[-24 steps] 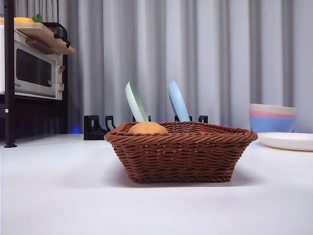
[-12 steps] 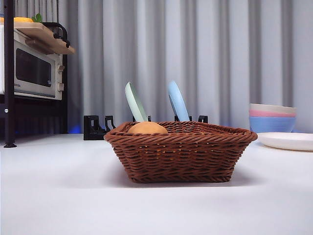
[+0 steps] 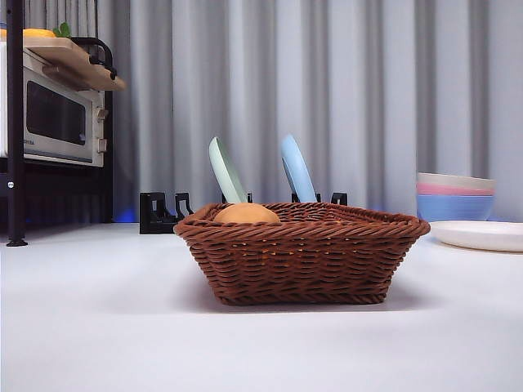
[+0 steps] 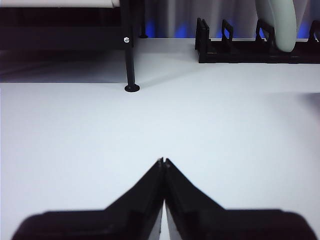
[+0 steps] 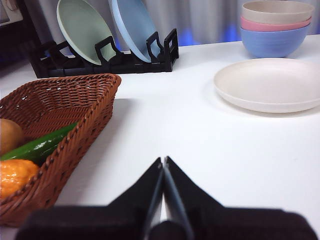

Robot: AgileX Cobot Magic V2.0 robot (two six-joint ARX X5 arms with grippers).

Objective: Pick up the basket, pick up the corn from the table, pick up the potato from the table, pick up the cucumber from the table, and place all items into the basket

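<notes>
The brown wicker basket (image 3: 302, 253) stands on the white table (image 3: 98, 327) in the front view, with the tan potato (image 3: 246, 214) showing above its rim. In the right wrist view the basket (image 5: 75, 105) holds the potato (image 5: 9, 135), the green cucumber (image 5: 40, 145) and the orange corn (image 5: 15, 176). My right gripper (image 5: 163, 161) is shut and empty over bare table beside the basket. My left gripper (image 4: 163, 161) is shut and empty over bare table, away from the basket.
A black dish rack (image 3: 163, 214) with a green plate (image 3: 226, 170) and a blue plate (image 3: 297, 168) stands behind the basket. Stacked bowls (image 3: 455, 196) and a white plate (image 3: 478, 235) sit at the right. A microwave on a black shelf (image 3: 57, 122) stands at the left.
</notes>
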